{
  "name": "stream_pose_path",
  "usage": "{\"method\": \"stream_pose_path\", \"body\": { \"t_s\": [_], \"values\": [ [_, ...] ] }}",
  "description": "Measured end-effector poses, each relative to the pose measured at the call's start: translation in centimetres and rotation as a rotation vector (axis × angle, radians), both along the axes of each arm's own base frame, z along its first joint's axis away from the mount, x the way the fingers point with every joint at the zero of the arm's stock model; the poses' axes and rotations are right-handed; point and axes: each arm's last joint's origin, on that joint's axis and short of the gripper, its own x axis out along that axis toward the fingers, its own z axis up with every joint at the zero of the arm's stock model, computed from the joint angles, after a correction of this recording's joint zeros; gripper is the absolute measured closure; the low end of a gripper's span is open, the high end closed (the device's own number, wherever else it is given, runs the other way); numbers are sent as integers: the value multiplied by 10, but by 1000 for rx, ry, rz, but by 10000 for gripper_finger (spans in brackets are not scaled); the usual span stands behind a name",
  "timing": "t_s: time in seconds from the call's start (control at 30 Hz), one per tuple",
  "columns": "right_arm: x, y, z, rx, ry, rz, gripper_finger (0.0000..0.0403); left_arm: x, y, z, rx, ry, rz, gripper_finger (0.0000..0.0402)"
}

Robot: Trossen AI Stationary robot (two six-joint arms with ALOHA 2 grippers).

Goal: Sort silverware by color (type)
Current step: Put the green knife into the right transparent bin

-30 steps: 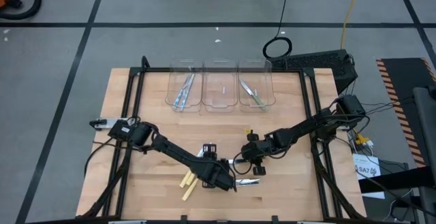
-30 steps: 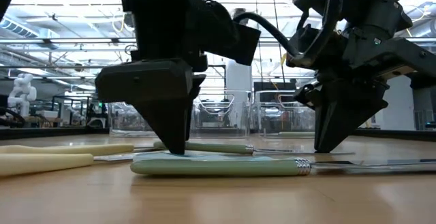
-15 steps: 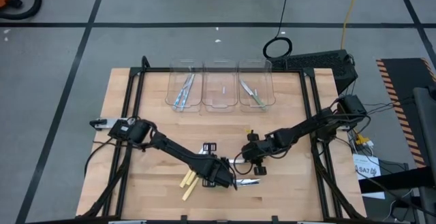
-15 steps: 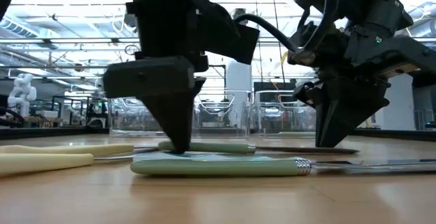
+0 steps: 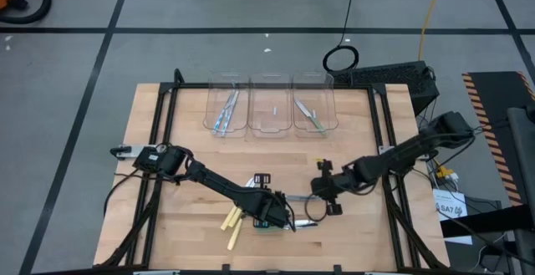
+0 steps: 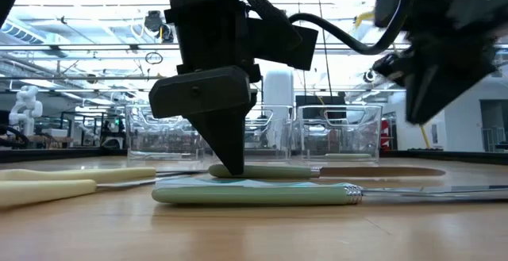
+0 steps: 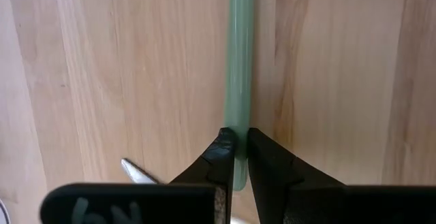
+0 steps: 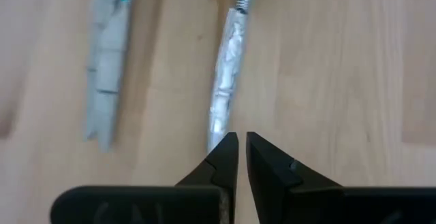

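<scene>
My left gripper [image 5: 280,222] stands near the table's front middle, shut on a green-handled utensil [image 6: 266,170] that lies flat on the wood. A second green-handled utensil [image 6: 254,193] lies just in front of it. My right gripper [image 5: 327,202] hangs shut and empty to the right, above the table. Below it lie a silvery blade [image 8: 225,108] on a green handle and another silvery head [image 8: 105,67]. Pale yellow handles [image 5: 230,226] lie left of my left gripper. My left gripper pinches the green handle near its free end [image 7: 236,142] between its two fingers. The fingers [image 6: 232,162] come from above, pointing down, and lie across the handle. The utensil lies flat on the table.
Three clear bins stand in a row at the far side: the left bin [image 5: 226,126] holds blue-handled pieces, the right bin [image 5: 314,127] green-handled ones, the middle bin [image 5: 270,127] one small pale thing. A black frame [image 5: 163,124] borders the board.
My right gripper has risen clear of the table and gone a little toward the table's right edge. The far green handle, with my left gripper's fingertips on it, has slid slightly toward the right.
</scene>
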Motion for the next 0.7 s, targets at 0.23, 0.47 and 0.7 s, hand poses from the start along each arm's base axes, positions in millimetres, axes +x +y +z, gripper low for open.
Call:
{"method": "stream_pose_path", "body": {
  "t_s": [0.23,0.47,0.7],
  "values": [
    [-21,10,11,-117,-21,-40,378,4,8,1,-18,10,2,364],
    [-21,20,6,-143,-28,-6,378,9,22,1,-39,20,11,364],
    [-9,27,-15,-195,-14,8,362,11,29,1,-62,29,21,365]
  ]
}}
